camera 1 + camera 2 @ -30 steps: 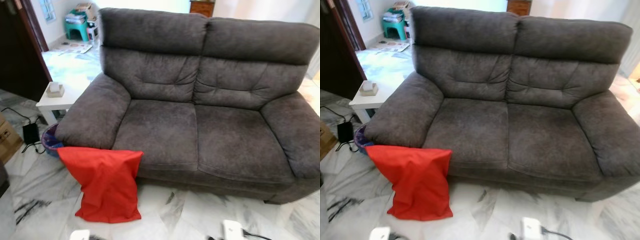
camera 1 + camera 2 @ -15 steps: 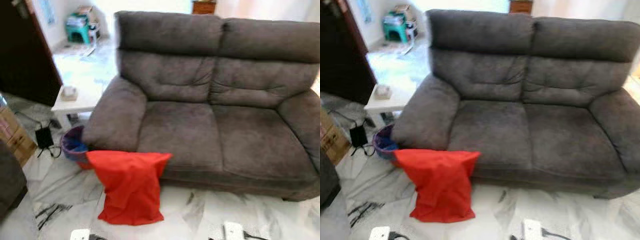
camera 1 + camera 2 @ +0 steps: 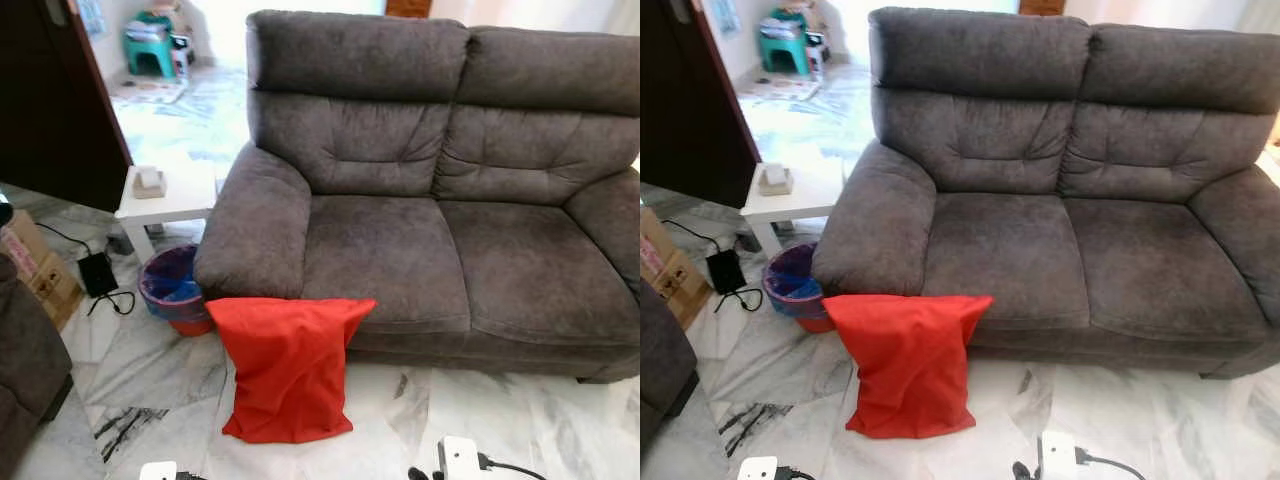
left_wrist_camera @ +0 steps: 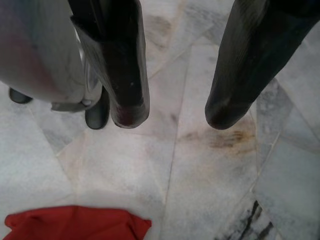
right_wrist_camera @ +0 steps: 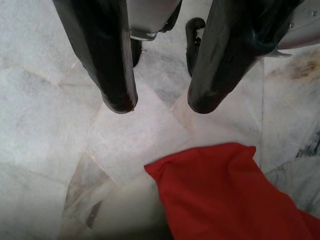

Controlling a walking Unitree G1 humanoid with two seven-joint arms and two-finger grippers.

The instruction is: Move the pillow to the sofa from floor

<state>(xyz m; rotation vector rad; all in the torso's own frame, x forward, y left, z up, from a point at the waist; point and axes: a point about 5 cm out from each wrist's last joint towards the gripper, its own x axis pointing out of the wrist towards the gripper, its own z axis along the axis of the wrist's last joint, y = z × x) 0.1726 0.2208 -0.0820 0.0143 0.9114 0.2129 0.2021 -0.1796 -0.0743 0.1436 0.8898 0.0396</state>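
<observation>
A red pillow stands on the marble floor and leans against the front of the grey two-seat sofa, below its left seat cushion. Both sofa seats are bare. In the left wrist view my left gripper hangs above the floor tiles, open with nothing between its black fingers; a corner of the pillow lies beyond it. My right gripper is open too, above the floor, and the pillow's corner lies just past its fingertips without touching them.
A white side table with a small box on it stands left of the sofa. In front of it sits a blue-lined bin. A cardboard box, a black adapter with cable and dark furniture crowd the left.
The whole picture has shifted to the right as the camera turned; the bin and the left-hand furniture have come more fully into view. Pillow and sofa have not moved.
</observation>
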